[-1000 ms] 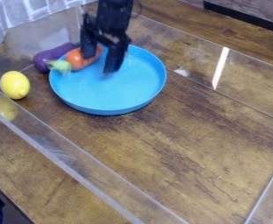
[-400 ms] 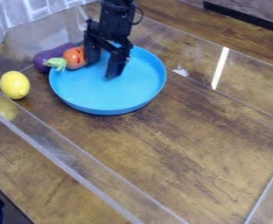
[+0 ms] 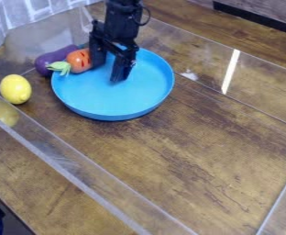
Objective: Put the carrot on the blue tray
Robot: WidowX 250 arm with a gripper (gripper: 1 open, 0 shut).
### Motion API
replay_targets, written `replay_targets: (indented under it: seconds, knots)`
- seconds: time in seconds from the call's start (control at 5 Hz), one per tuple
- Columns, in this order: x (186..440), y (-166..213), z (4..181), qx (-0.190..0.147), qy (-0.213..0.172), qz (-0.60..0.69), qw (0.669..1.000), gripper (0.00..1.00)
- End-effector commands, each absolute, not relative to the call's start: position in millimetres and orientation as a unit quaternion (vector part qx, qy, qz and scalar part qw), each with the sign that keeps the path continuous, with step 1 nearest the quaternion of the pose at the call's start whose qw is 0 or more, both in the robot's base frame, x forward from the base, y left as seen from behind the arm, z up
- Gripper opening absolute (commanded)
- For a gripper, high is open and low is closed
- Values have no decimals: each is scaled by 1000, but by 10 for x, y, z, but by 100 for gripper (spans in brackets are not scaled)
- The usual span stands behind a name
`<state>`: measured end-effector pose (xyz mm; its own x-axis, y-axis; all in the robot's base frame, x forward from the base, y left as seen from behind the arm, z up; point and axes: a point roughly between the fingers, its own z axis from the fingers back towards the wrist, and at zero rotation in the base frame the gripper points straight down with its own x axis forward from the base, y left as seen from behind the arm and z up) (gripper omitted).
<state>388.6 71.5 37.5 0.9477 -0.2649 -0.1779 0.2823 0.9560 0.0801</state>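
The carrot is small and orange, with its light green end pointing left. It lies at the far-left rim of the blue tray, against a purple object; whether it rests on the rim or on the purple object is unclear. My black gripper hangs just right of the carrot, over the tray's back-left part. It is open, with nothing between its fingers, and its left finger is close beside the carrot.
A yellow lemon lies on the wooden table left of the tray. Glossy transparent walls stand on the tabletop and show glare at the right.
The gripper has lowered slightly and shifted a little right. The carrot now sits a bit farther left, outside the fingers. Nothing has moved in the last half second.
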Motion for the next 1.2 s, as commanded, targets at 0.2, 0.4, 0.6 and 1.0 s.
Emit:
replay_targets:
  seconds: [0.2, 0.4, 0.6, 1.0]
  knots:
    - [3933, 706, 841, 59, 26, -139, 988, 100]
    - [3936, 659, 815, 58, 26, -140, 988, 100]
    - [3937, 608, 795, 58, 24, -141, 988, 100]
    - [3807, 537, 834, 59, 21, -165, 984, 100]
